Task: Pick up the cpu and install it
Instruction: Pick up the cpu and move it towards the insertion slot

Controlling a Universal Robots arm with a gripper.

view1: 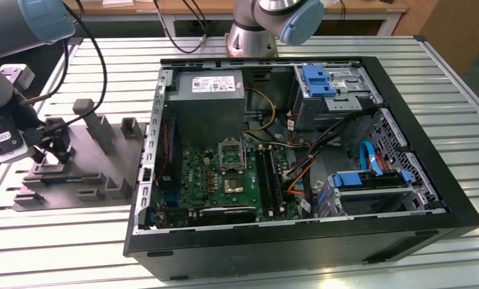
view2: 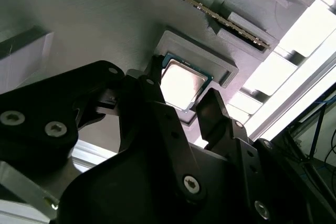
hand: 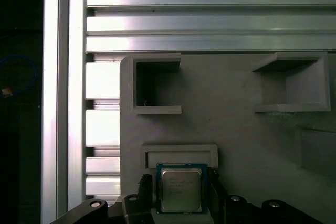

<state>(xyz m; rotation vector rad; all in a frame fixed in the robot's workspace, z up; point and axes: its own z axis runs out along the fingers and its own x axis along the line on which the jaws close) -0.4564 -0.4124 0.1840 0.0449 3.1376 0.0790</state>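
**Cpu in its nest, fingers astride**

We find the cpu [hand: 181,190] lying flat in a shallow square pocket [hand: 178,153] of the matte grey holder [hand: 236,129]. Its silvery lid faces up inside a thin green rim, and we judge the pocket keeps it square for grasping. The gripper [view2: 182,82] has its black fingers [view2: 152,93] apart, flanking two opposite edges; we cannot tell if they touch. The holder rests on the slatted table [view1: 63,241], to the exterior view's left of the open case [view1: 304,253].

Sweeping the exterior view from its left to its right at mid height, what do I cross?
Grey fixture plate → green motherboard inside the open computer case → blue-handled drive cage.
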